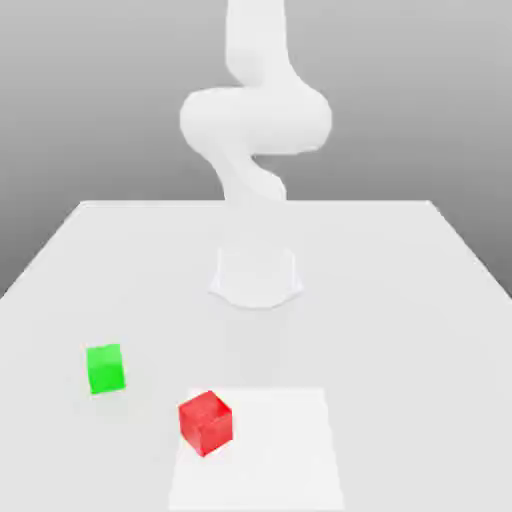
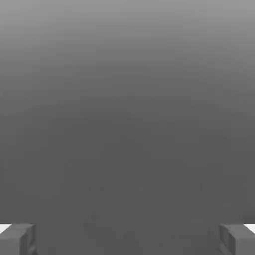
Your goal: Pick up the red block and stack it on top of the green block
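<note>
my grippergripper wide open, with nothing between my fingertips, i have the whole job ahead of me. the red block sits at the edge of the pale patch, turned at an angle, and the green block rests on the table, apart from it, with nothing on top. i judge that reaching, grasping, lifting, stacking and letting go are all left.
</note>
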`<act>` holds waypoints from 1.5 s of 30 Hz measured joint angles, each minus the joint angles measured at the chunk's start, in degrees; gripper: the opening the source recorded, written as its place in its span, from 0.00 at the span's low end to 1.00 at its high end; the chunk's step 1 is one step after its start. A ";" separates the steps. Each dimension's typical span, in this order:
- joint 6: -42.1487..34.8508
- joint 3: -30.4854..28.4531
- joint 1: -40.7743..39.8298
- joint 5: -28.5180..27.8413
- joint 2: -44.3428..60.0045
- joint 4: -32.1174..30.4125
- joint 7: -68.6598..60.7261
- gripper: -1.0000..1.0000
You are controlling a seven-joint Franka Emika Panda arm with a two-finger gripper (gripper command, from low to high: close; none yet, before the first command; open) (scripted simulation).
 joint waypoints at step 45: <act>21.98 -5.20 -16.95 -3.30 37.53 -25.29 27.32 0.00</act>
